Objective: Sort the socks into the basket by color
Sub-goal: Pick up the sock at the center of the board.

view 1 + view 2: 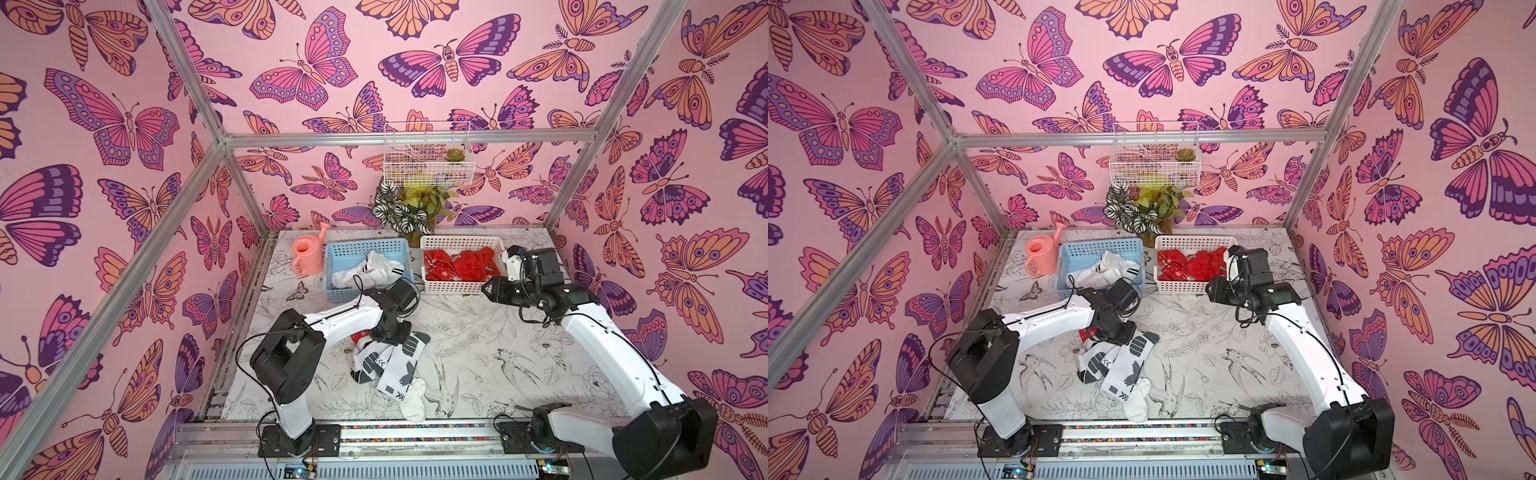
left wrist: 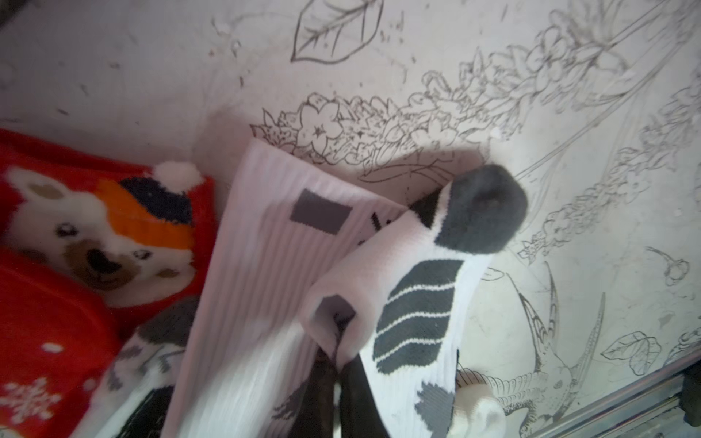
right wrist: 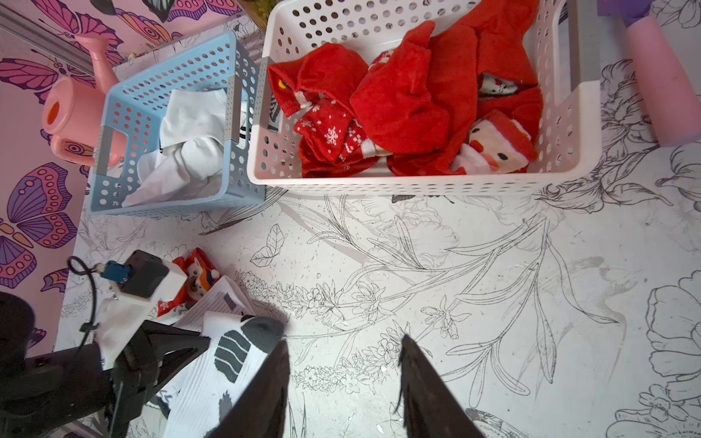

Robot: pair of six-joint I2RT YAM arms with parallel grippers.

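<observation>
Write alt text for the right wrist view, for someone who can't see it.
A white basket of red socks sits beside a blue basket of white socks on a floral-print table. Nearer the camera, the left claw pinches a striped sock, while the right claw hangs open over bare table.

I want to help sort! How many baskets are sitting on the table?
2. The blue basket at the back holds white socks; the white basket beside it, on the robot's right, holds red socks. A wire basket hangs above, off the table. None seems hidden.
</observation>
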